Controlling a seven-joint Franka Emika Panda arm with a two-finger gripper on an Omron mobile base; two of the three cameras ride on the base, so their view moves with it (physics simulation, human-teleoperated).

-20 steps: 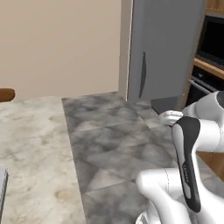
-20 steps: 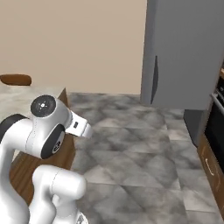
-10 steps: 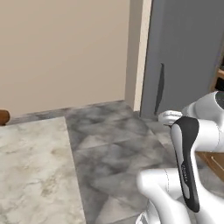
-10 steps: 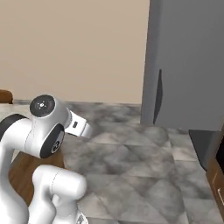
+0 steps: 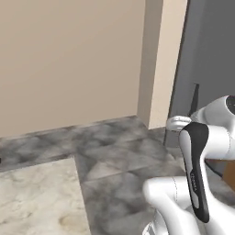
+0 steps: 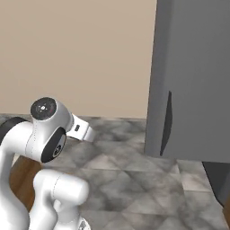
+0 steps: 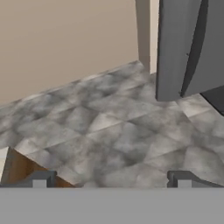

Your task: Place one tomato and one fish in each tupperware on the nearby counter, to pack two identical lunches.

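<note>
The gripper (image 7: pixel 112 179) stood fully open and held nothing: in the hand view its two dark finger tips (image 7: pixel 40 178) rose far apart at the bottom, with only bare grey stone floor (image 7: pixel 113 127) between them. The camera on the hand looked along the floor towards a beige wall (image 7: pixel 61 39) and a tall dark grey fridge (image 7: pixel 192 43), so the gripper was pointing towards the work. Besides the fridge, the counter (image 5: pixel 36 197) was the only thing of the task to be seen; one corner of its marbled top lay at the lower left of the left base view, to the left of the arm (image 5: pixel 197 183) and lower than the hand. In the hand view a small piece of its wooden side (image 7: pixel 22 173) showed at the lower left, just beside the left finger tip. Therefore I judge that the coming move depended on this one relation: the fridge lay ahead of the gripper, so the base would need to go on towards it before any reaching. As for the count, I saw one counter, one fridge with one dark handle (image 6: pixel 167 117), and no tomato, no fish and no tupperware, so where they lay I could not tell; the packing had apparently not begun
</note>
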